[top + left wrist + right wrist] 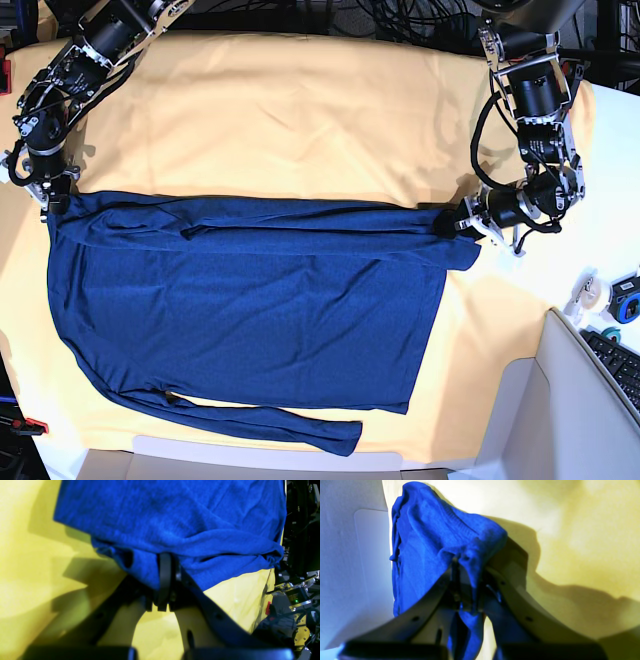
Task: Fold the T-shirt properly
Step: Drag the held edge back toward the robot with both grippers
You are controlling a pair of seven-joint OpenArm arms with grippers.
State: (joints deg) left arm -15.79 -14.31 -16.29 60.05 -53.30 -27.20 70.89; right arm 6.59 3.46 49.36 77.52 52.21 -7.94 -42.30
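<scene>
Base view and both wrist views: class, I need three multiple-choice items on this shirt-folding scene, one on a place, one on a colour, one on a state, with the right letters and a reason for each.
1. Where does the loose sleeve lie in the base view?
A. along the near bottom edge
B. over the keyboard
C. across the far cloth

2. What colour is the table cloth?
A. red
B. yellow
C. green

3. How is the left claw?
A. open above the cloth
B. shut on the T-shirt
C. holding a cup

Answers:
1 A: the sleeve trails below the T-shirt.
2 B: the table cloth is yellow.
3 B: the left claw pinches blue fabric.
</scene>
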